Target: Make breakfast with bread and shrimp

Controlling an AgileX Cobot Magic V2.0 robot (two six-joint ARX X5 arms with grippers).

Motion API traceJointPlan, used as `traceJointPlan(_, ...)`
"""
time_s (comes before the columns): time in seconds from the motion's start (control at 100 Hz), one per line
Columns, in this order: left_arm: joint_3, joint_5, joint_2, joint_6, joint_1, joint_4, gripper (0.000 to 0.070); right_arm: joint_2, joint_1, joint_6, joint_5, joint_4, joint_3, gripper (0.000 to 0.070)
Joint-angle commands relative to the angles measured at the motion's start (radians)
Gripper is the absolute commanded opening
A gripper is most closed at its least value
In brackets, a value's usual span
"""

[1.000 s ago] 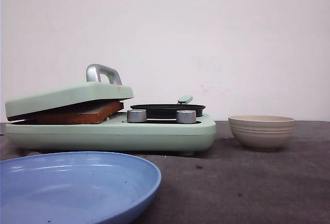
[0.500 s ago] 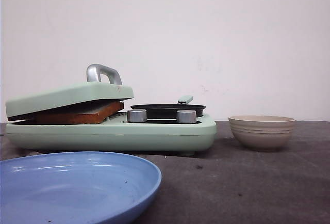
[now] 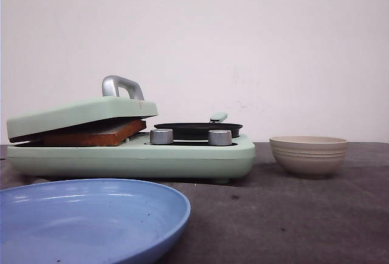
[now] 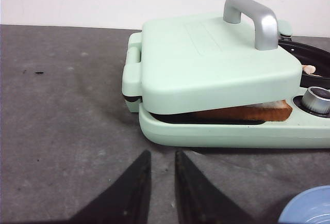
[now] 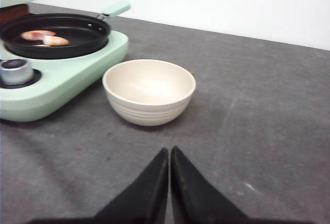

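The bread (image 4: 247,112) sits inside the green cooker (image 3: 130,154), under its lid (image 4: 211,64). The lid rests tilted on the bread, so the brown crust peeks out. Two pink shrimp (image 5: 44,37) lie in the black pan (image 5: 56,35) on the cooker. A cream bowl (image 5: 148,91) stands just beside the cooker. A blue plate (image 3: 85,218) is near the front. The left claw (image 4: 161,158) is open a little and holds nothing. The right claw (image 5: 169,154) is closed and holds nothing.

lid (image 4: 206,61) tilted over bread (image 4: 247,112) | left gripper (image 4: 161,157) slightly parted, above bare mat (image 4: 62,115) | blue plate (image 4: 309,208) at corner
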Motion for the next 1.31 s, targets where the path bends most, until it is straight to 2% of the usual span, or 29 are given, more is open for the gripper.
traceJointPlan(0.0,-0.018,0.001,-0.001,0.004,-0.001,0.011,0.0,0.001,-0.003,0.01,-0.001,-0.011,-0.005,0.0)
traceJointPlan(0.28,-0.018,0.001,-0.001,0.004,-0.001,0.011,0.0,0.001,-0.002,0.006,-0.002,0.029,-0.005,0.0)
traceJointPlan(1.3,-0.018,0.001,-0.001,0.004,-0.001,0.011,0.0,0.001,-0.003,0.006,-0.002,0.028,-0.005,0.0)
